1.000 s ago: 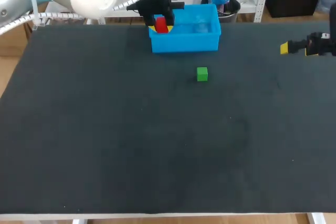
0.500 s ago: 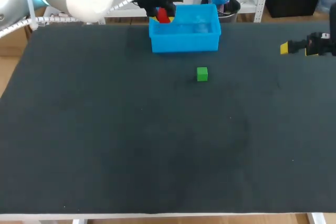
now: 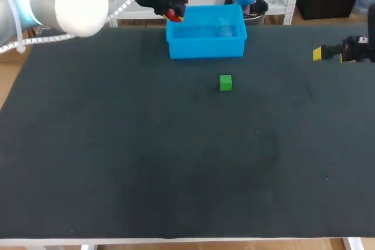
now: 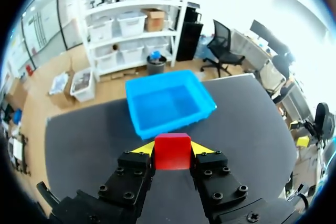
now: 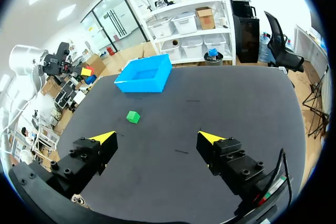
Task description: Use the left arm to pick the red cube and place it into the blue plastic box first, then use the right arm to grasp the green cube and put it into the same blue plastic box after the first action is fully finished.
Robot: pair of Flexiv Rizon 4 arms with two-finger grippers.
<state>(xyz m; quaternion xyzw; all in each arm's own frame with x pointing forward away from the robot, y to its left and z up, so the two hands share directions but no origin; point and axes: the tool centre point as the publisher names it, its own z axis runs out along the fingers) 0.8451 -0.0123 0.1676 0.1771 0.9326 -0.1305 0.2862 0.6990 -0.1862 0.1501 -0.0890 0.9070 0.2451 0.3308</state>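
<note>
Seen from above, the left jaws hold the red cube [image 3: 174, 16] by the blue box's [image 3: 205, 48] far left corner, near the tabletop's [image 3: 176, 162] far edge. The green cube [image 3: 225, 82] sits in front of the box. The left wrist view shows them clamped on the cube's [image 4: 172, 151] opposite flat faces; it looks light and stiff. In the right wrist view, the right jaws stand apart, empty.

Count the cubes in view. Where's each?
2. The red cube is clamped in the left gripper, short of the box, which looks empty. The green cube sits on the table in front of the box. None seems hidden.
</note>
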